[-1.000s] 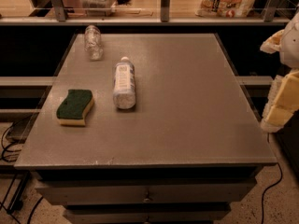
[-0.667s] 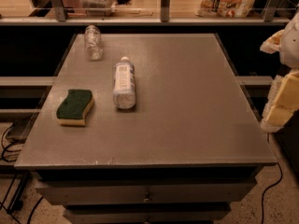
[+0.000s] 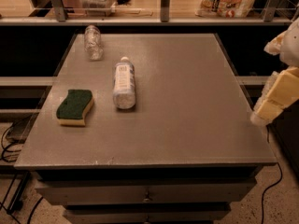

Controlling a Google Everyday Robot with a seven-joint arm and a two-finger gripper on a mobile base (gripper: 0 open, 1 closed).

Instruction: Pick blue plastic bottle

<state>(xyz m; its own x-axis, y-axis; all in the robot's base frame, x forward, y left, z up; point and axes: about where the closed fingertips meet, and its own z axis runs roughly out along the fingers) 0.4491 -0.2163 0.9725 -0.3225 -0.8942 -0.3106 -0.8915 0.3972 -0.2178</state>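
1. The blue plastic bottle (image 3: 124,84) is slim and clear, with a pale bluish-white label, a white cap and a crinkled base.
2. It lies on its side on the worktop (image 3: 187,106), left of centre, cap toward the far edge.
3. The pincer (image 3: 271,101) hangs at the worktop's right edge, well apart from it.

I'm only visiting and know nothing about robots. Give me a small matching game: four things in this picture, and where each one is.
Things:
1. blue plastic bottle
2. sponge
3. small clear bottle
4. hand of the robot

Places:
A. far left corner of the table
B. beyond the table's right edge
C. near left part of the table, green side up
D. lying on its side just right of the sponge, white cap pointing away

Pairs: 1-D, 2-C, 3-A, 4-B.
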